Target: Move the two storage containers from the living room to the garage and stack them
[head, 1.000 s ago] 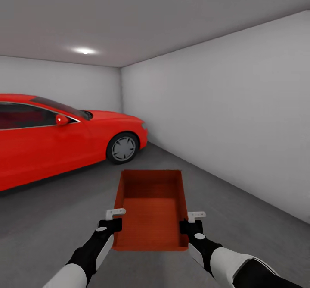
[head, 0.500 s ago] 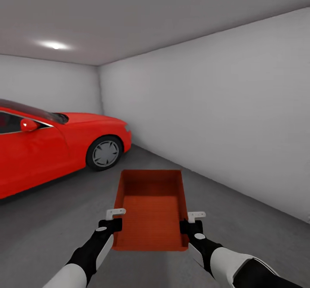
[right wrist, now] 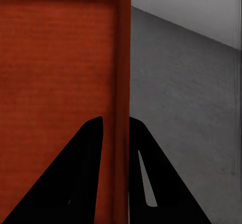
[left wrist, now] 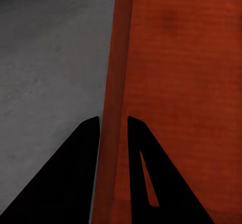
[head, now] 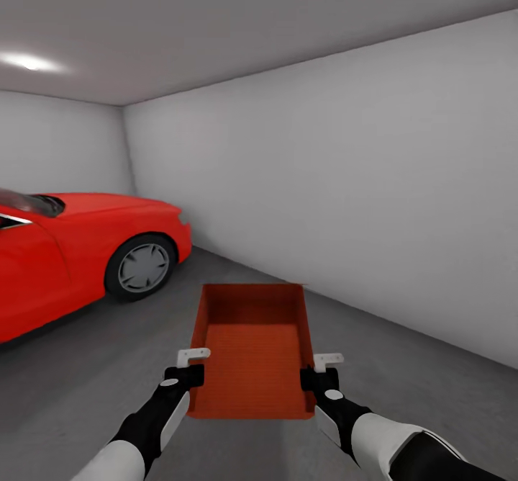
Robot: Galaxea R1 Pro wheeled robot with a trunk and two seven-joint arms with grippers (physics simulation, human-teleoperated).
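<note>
I am in the garage, holding one orange-red storage container (head: 252, 348) level in front of me above the dark grey concrete floor (head: 108, 351). My left gripper (head: 188, 374) is shut on its left wall, and the wrist view shows that wall (left wrist: 113, 103) pinched between the two black fingers. On the opposite side my right gripper (head: 316, 379) is shut on the right wall (right wrist: 122, 83) in the same way. The container is empty.
A red car (head: 72, 250) stands at the left, its front wheel (head: 140, 267) a short way ahead of the container. A plain white wall (head: 345, 178) runs along the right and meets the back wall in a corner. Bare concrete stretches ahead and to the right.
The whole view has swung to the right: the car and the room corner have slid left in the picture. The container and both grippers hold the same pose before me.
</note>
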